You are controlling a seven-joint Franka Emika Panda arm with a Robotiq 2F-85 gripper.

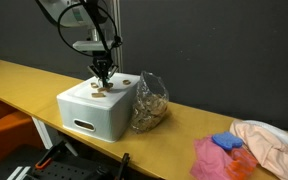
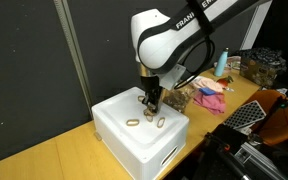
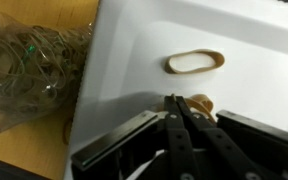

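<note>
My gripper (image 3: 174, 98) is shut, its two fingers pressed together with the tips just above the top of a white box (image 3: 134, 60). A bunched tan rubber band (image 3: 199, 103) sits right at the tips; whether it is pinched is hidden by the fingers. Another tan rubber band (image 3: 195, 62) lies flat on the box a little farther on. In both exterior views the gripper (image 1: 102, 76) (image 2: 152, 99) points straight down over the box (image 1: 94, 112) (image 2: 134, 148), with rubber bands (image 2: 156, 122) lying on its lid.
A clear plastic bag of rubber bands (image 1: 149, 102) (image 3: 24, 70) leans against the box on the yellow table (image 1: 24, 75). Pink (image 1: 216, 158), blue (image 1: 227, 142) and peach cloths (image 1: 274, 145) lie farther along the table.
</note>
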